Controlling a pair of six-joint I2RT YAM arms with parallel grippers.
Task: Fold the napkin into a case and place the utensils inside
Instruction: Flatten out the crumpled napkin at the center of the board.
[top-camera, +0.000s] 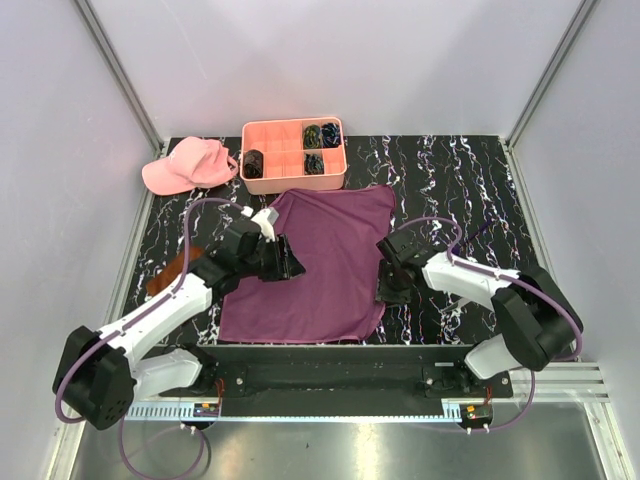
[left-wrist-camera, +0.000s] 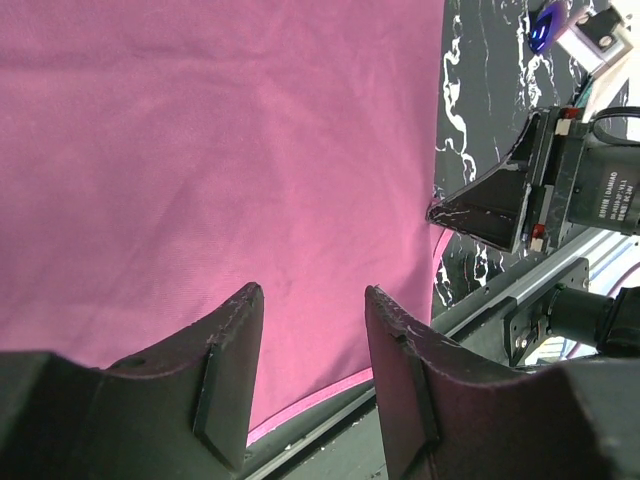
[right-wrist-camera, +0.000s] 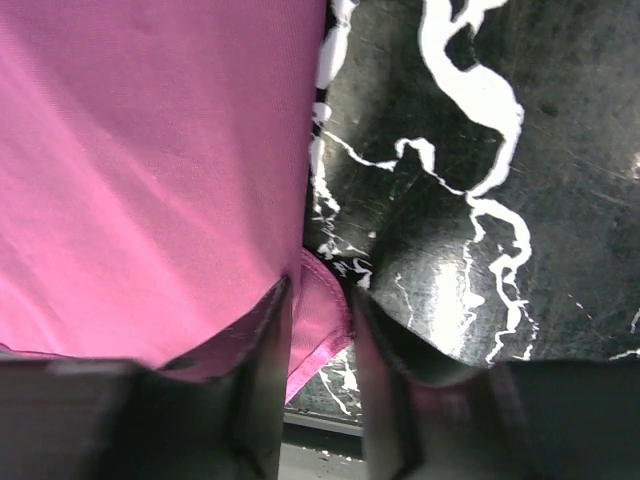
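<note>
The napkin (top-camera: 325, 265) lies flat on the table (top-camera: 450, 180) between the arms; we see the right gripper (right-wrist-camera: 320, 330) narrow about its right hem (whether it bites, we cannot tell), the left gripper (left-wrist-camera: 312, 350) agape over the cloth, and advise matched, level pinches before folding.

magenta napkin (top-camera: 330, 260), spread open, lying flat, slightly rumpled
</note>
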